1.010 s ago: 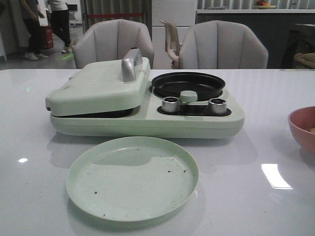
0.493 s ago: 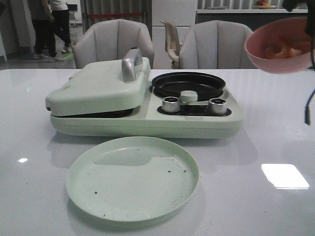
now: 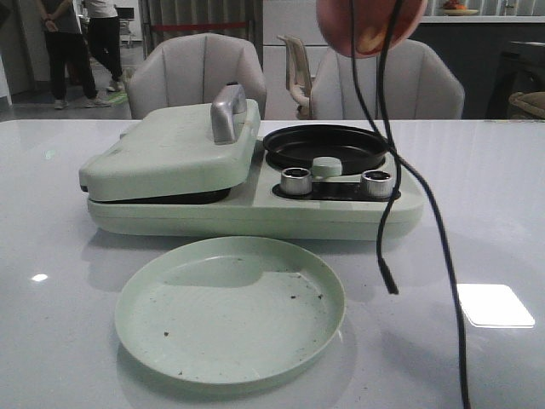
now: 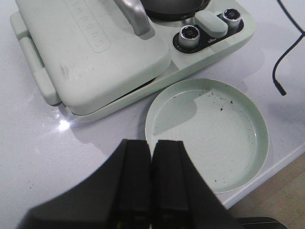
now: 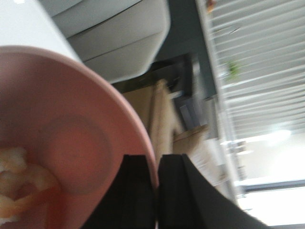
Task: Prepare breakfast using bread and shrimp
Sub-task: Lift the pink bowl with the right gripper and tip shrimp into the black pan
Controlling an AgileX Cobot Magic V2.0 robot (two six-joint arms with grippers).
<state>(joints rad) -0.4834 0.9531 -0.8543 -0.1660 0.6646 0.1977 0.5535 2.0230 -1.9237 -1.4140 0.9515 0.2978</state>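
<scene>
Right jaws [image 5: 156, 191] pinch the rim of the pink bowl [image 5: 71, 143], held tilted high above the black pan [image 3: 325, 146] of the pale green cooker [image 3: 255, 183]. Shrimp [image 5: 19, 183] lie inside the bowl. Left jaws [image 4: 151, 183] are closed on nothing above the counter [image 4: 47, 157], near the green plate [image 4: 209, 131]. Embossed lettering on the cooker's lid is faint but legible.

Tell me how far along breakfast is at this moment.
Early. Done: nothing cooked; the black pan and green plate hold no food. In hand: the right hand grips the pink bowl of shrimp above the pan. Left: pouring, bread, plating.
</scene>
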